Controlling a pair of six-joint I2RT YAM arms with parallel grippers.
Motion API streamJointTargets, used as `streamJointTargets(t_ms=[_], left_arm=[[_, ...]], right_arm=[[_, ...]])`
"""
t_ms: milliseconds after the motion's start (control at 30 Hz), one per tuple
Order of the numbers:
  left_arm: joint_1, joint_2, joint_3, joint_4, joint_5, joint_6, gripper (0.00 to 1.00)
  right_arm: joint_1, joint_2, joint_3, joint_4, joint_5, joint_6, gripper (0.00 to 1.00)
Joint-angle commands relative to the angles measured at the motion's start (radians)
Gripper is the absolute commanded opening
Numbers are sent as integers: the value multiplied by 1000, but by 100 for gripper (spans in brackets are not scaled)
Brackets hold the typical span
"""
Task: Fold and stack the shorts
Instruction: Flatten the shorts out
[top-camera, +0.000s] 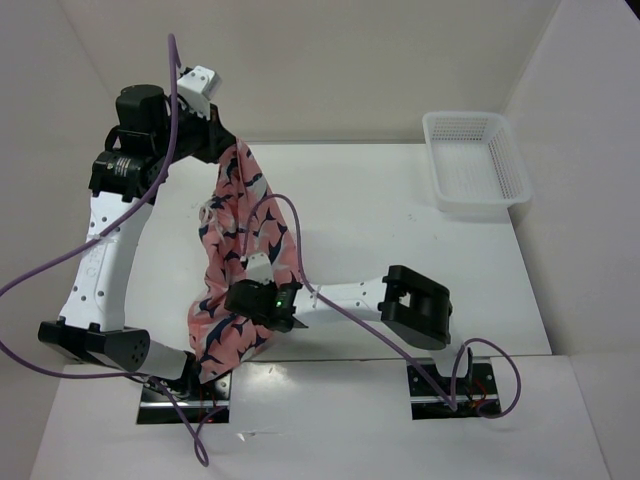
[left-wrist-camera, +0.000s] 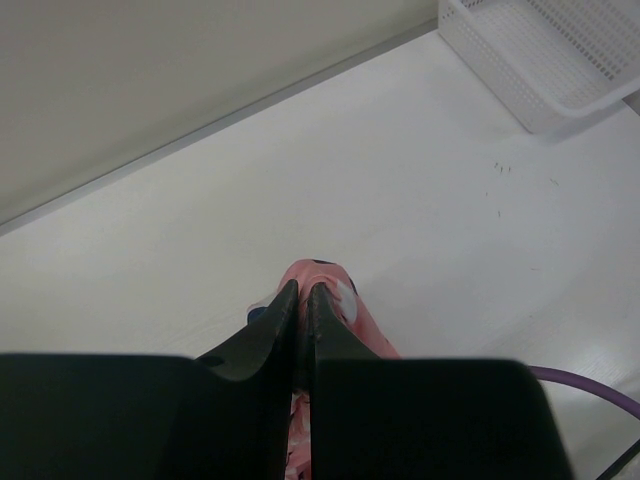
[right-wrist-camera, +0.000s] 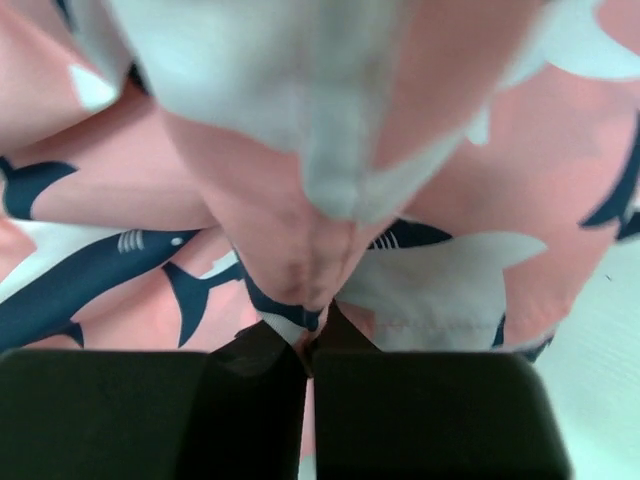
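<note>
The shorts (top-camera: 238, 250) hang as one long, rumpled band over the left part of the table (top-camera: 390, 215), running from a high corner at the far side down to a loose end close to my left arm's base; from above I cannot tell whether that lower end rests on the surface. They are thin, soft cloth with no stiffness of their own, so I judge them light and quick to sag, twist or bunch wherever I am not holding them, though not fragile or likely to slip out of a firm pinch. My left gripper (left-wrist-camera: 302, 292) is clamped on a small peak of pink fabric that pokes out just past its fingertips, carrying the upper corner. My right gripper (right-wrist-camera: 310, 338) is closed on a fold lower down, near the middle of the band, with shark-printed cloth filling its whole view and a pale inner face of the fabric drooping over it. For a clean fold I think the better holds are the hems or waistband corners, one in each gripper, pulled apart so the cloth spreads flat before it goes down; a grip in the middle only gathers it. The white mesh basket (top-camera: 470, 205) sits well apart at the far right corner of the table.
</note>
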Motion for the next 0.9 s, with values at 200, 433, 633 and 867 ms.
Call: streamJointTargets(t_ms=[200, 433, 633, 867], left_arm=[[7, -32, 12, 40, 12, 4, 0], [17, -32, 63, 58, 32, 4, 0], [26, -63, 196, 112, 86, 4, 0], [35, -52, 573, 128, 84, 4, 0]], right_arm=[[0, -347, -76, -157, 205, 114, 1], [-112, -721, -163, -277, 265, 117, 1], [-264, -953, 73, -300, 343, -168, 1], [-264, -955, 562, -363, 388, -403, 1]])
